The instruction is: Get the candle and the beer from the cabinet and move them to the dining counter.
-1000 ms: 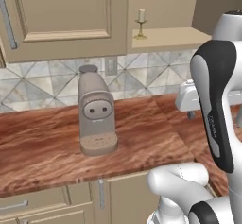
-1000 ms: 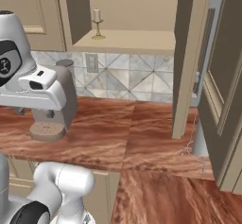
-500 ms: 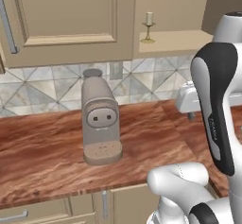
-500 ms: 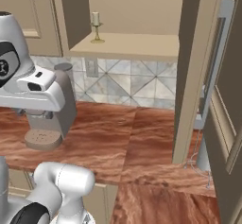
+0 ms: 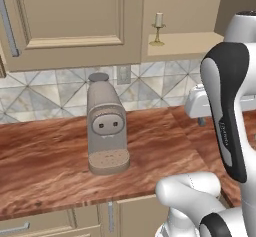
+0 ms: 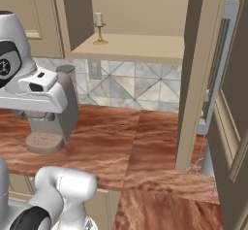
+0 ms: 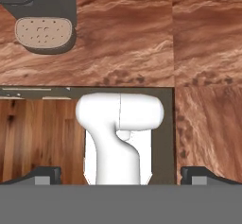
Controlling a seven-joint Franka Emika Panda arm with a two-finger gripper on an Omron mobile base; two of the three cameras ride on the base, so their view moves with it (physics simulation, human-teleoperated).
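Views shifted right; candle (image 5: 158, 29) on cabinet (image 6: 131, 47) shelf.

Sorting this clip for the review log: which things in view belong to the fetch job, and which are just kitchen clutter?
Belongs to the job:
- candle on the open cabinet shelf
- gripper, open, pointing down at the counter edge

Just standing about:
- coffee machine on the wood counter
- wall outlet
- tile backsplash

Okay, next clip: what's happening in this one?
The robot faces the open cabinet, where the candle stands on the shelf, untouched. Its tool is open and empty, pointing down over the counter edge, well below the shelf. A coffee machine sits on the counter. Nothing has been picked up yet.
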